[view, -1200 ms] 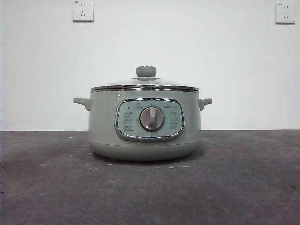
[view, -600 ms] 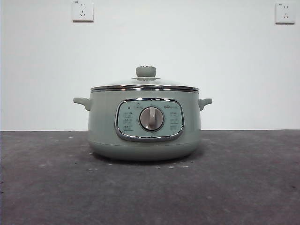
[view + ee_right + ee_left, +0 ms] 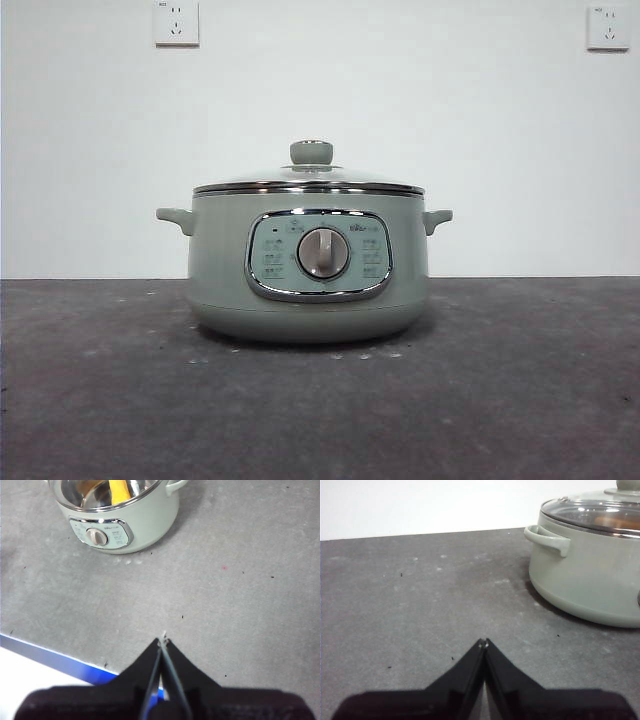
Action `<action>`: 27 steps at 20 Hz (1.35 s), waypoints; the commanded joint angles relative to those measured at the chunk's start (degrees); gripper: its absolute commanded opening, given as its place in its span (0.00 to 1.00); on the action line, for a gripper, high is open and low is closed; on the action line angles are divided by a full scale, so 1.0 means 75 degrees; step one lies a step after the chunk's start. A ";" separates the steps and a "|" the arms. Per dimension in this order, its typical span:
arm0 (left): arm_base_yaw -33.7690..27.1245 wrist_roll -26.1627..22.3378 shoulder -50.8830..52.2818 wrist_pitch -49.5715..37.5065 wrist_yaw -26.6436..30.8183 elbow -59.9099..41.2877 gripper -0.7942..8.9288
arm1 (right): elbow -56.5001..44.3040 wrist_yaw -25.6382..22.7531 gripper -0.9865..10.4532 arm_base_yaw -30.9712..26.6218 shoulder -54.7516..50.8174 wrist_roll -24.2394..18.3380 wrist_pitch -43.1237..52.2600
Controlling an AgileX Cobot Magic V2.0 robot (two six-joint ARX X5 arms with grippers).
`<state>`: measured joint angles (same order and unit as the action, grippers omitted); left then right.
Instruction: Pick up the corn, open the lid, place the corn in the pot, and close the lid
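You saw the dark grey speckled counter carrying one appliance: the round pale sage-green electric pot, standing upright near the middle with a white wall behind it. Its two small side handles projected left and right, and its chrome-framed control panel with the central dial faced the front camera. The shallow domed clear glass lid with chrome rim and round sage-green knob sat closed on the pot. Through the glass, the right wrist view showed you the yellow-orange corn cob lying inside the pot. The left tool hovered over bare counter, well apart from the pot's side handle, jaws pressed together and empty. The right tool hung near the counter's blue front edge, well apart from the pot, jaws likewise together and empty.
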<state>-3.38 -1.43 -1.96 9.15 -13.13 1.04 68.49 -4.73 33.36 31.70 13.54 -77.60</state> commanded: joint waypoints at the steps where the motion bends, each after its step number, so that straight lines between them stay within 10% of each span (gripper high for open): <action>1: -0.0026 0.0055 -0.0082 -0.0058 -0.0047 -0.0079 0.08 | -0.0061 -0.0035 0.09 0.0006 0.0003 0.0047 -0.0175; 9: -0.0026 0.0055 -0.0291 -0.0055 -0.0047 -0.0079 0.08 | -0.0055 -0.0495 0.09 -0.0064 -0.0009 -0.0560 -0.0035; 15: -0.0026 0.0052 -0.0291 -0.0055 -0.0047 -0.0079 0.08 | -0.1288 0.0548 0.09 -0.2544 -0.1023 -0.2620 0.3937; 27: -0.0026 0.0052 -0.0291 -0.0055 -0.0047 -0.0079 0.08 | -0.7271 0.0714 0.09 -0.4468 -0.3745 -0.2328 0.8306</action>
<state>-3.38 -1.43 -4.12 9.13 -13.21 1.06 16.08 0.47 -0.03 4.51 -5.19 -16.67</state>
